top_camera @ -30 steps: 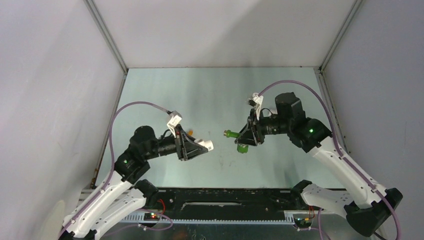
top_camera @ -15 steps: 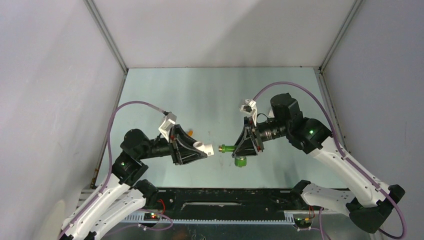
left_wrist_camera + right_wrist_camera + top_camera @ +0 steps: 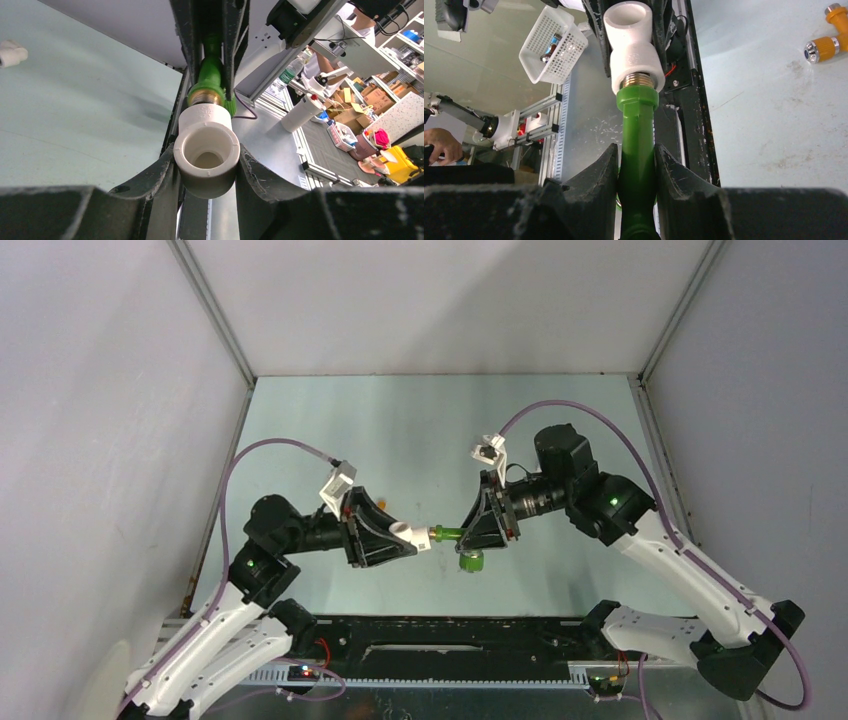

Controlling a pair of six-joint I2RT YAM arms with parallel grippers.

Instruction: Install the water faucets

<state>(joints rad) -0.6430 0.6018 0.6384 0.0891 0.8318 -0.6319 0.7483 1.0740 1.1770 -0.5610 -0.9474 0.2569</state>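
Describer: The right arm has moved inward since a second ago, closing the gap between the two parts. Seen from above, the left pincer (image 3: 408, 537) and the right pincer (image 3: 476, 536) now meet over the middle of the counter (image 3: 400, 430).

Reader: What does each carry?

Describer: In the left wrist view, the left pincer is clamped narrowly round a white elbow fitting (image 3: 207, 159), with one open socket facing the camera. Behind it, the green faucet (image 3: 210, 75) sets its brass thread against the fitting's far socket.

Reader: And the other side?

Describer: In the right wrist view, the right pincer grips the green faucet by its stem. Its brass collar touches the fitting's mouth, and the two are in line. An orange faucet (image 3: 824, 40) lies on the counter, well apart.

Reader: Which step is this?

Describer: Likely starting the thread. The next move calls for turning the faucet about its axis while the fitting is held firm and straight, or it may cross-thread.
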